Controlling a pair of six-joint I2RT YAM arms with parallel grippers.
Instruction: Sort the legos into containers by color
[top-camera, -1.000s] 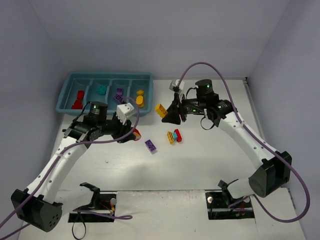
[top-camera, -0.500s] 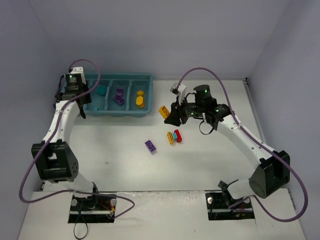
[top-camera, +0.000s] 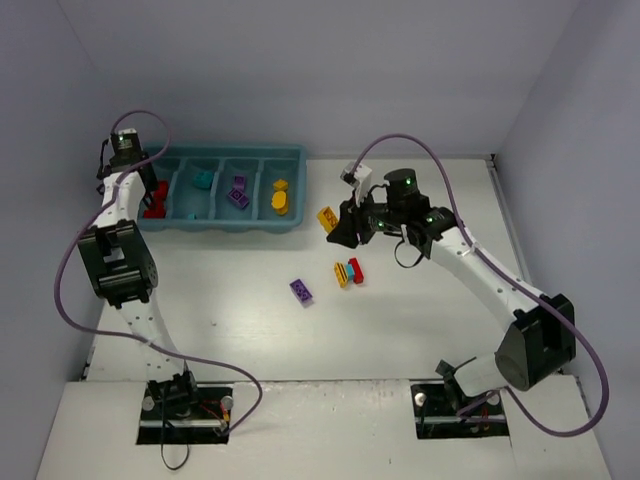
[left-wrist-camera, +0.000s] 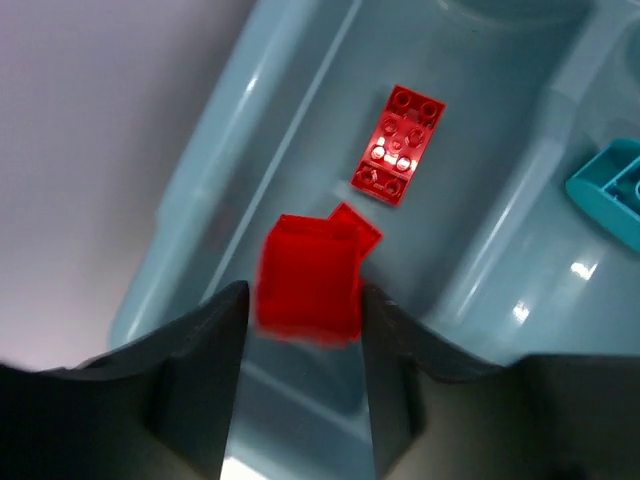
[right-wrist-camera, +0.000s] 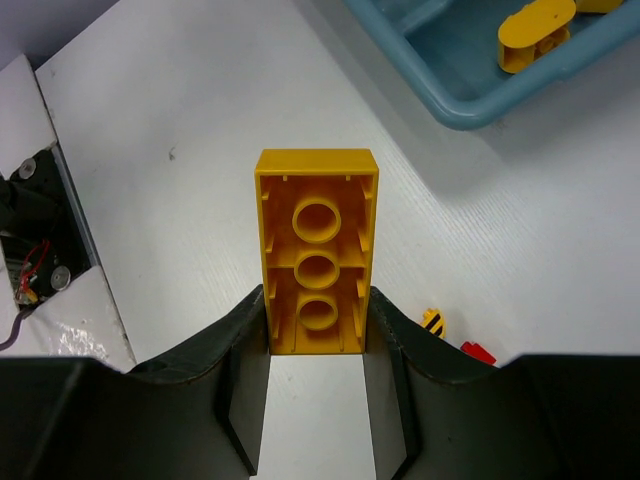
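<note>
Yellow brick (right-wrist-camera: 318, 250) pinched in right gripper (right-wrist-camera: 316, 300) (hollow underside visible); blurred red brick (left-wrist-camera: 308, 270) at left gripper (left-wrist-camera: 302, 300), grip unclear.

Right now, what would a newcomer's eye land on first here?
The yellow brick clamped hollow side up in the right gripper, just right of the tray. Next, a blurred red brick sits between the left gripper's fingers above the tray's leftmost compartment, where a second red piece lies.

A teal tray (top-camera: 220, 227) sits on the white counter (top-camera: 420, 320). Nearward of the tray's right end lies a purple brick (top-camera: 301, 291); a yellow-teal-red stack (top-camera: 349, 271) lies farther right.
</note>
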